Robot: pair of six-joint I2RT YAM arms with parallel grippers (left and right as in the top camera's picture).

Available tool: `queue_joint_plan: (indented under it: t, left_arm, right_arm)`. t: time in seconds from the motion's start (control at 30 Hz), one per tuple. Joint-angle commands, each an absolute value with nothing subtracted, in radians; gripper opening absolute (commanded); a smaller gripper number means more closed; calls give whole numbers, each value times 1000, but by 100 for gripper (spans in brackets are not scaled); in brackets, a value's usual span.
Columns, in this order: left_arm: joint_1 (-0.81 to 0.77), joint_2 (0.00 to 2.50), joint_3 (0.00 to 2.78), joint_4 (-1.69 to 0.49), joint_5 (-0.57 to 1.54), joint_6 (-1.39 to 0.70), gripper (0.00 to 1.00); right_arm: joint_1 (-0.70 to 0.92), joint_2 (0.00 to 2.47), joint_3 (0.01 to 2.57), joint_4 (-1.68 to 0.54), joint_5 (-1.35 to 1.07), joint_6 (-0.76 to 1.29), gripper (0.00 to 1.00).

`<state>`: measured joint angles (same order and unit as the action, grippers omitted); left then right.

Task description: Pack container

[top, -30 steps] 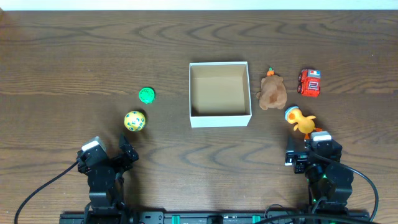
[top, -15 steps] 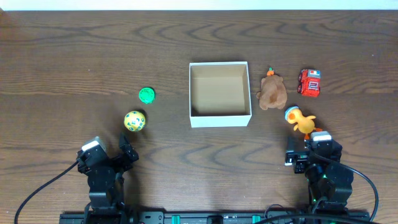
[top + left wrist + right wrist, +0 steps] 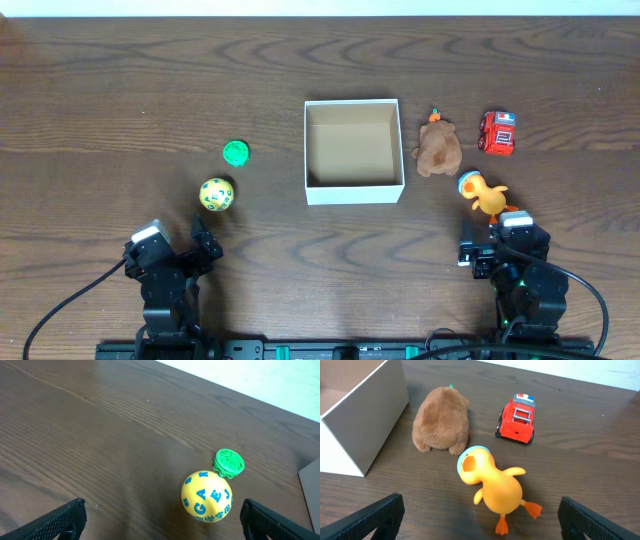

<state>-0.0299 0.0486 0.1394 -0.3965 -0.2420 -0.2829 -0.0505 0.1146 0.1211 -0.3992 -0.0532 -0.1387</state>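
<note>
The container (image 3: pixel 311 143), a square white box with a tan inside, stands empty at the table's middle; its white wall shows in the right wrist view (image 3: pixel 367 425). A yellow letter ball (image 3: pixel 216 194) (image 3: pixel 207 496) and a green disc (image 3: pixel 235 152) (image 3: pixel 229 462) lie to its left. A brown plush (image 3: pixel 438 150) (image 3: pixel 441 420), a red toy truck (image 3: pixel 498 132) (image 3: pixel 517 418) and a yellow duck (image 3: pixel 484 194) (image 3: pixel 495 485) lie to its right. My left gripper (image 3: pixel 175 250) (image 3: pixel 162 522) is open and empty just short of the ball. My right gripper (image 3: pixel 505 240) (image 3: pixel 480 522) is open and empty just short of the duck.
The dark wood table (image 3: pixel 120 90) runs to a pale far edge at the top of the overhead view. Both arm bases and their cables sit at the near edge.
</note>
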Motion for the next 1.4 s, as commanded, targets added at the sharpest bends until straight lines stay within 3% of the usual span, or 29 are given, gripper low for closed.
queue_joint_plan:
  t: [0.0,0.9,1.13,1.37]
  left_arm:
    - [-34,50,118,-399,-244,-266,98]
    - [-34,50,118,-357,-221,-275,98]
    - [-34,50,122,-356,-122,-286,98]
    - [-34,64,179,-361,-59,-287,98]
  right_arm:
    - [-36,110,118,-400,-60,-128,99]
    - [-36,109,118,-390,-67,-122,99]
    - [-36,110,117,-395,-422,220,99]
    - [-36,112,138,-330,-419,318,99]
